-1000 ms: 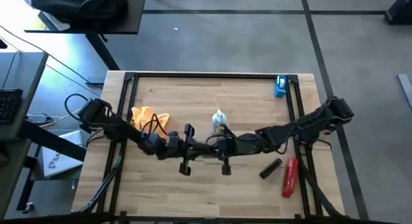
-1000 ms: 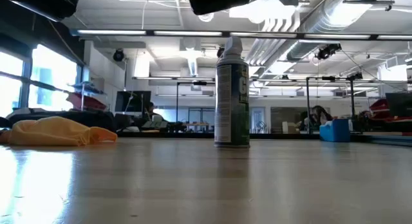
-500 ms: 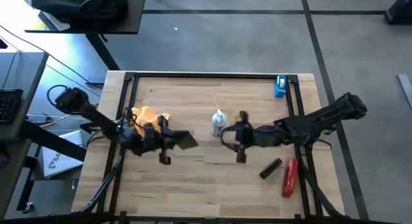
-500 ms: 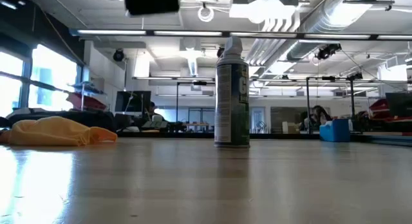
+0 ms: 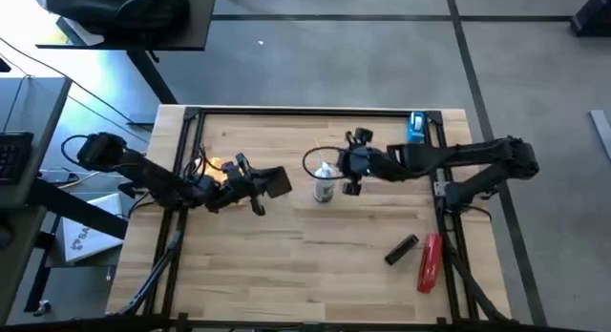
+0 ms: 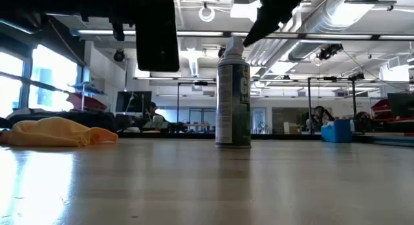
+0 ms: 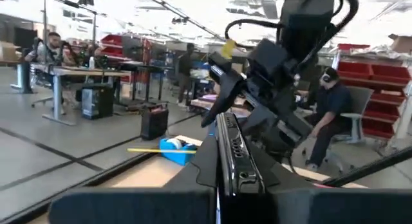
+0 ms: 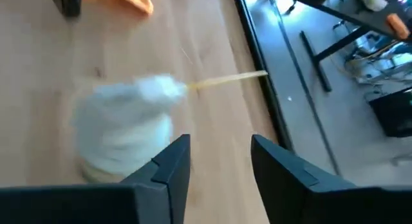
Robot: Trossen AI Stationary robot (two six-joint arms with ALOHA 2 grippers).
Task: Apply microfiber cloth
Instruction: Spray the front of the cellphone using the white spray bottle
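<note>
The orange-yellow microfiber cloth (image 5: 212, 167) lies crumpled on the table's left half, partly under my left arm; the low view shows the cloth (image 6: 58, 131) flat on the wood. My left gripper (image 5: 251, 184) hangs just right of it, shut on a black phone (image 5: 277, 182). A white spray can (image 5: 325, 184) stands upright mid-table. My right gripper (image 5: 346, 165) is open, above and just right of the can's cap (image 8: 125, 134), touching nothing. My left gripper pinches the black phone between its two fingers, near one end (image 7: 225, 179). The fingers come level from the table's left. The phone (image 6: 157, 34) stands on edge, lifted clear of the table, and sticks out past the fingertips toward the can.
A blue tape dispenser (image 5: 417, 128) sits at the far right corner. A red tool (image 5: 430, 261) and a small black object (image 5: 401, 248) lie near the right front. A dark frame (image 5: 315, 111) runs around the tabletop. Bare wood stretches along the near edge.
The two grippers, close together at mid-table a second ago, have parted. My left gripper has carried the phone toward the table's left and then the far edge, up to the cloth, and the phone now hangs lower. My right gripper has gone right and far, past the can.
</note>
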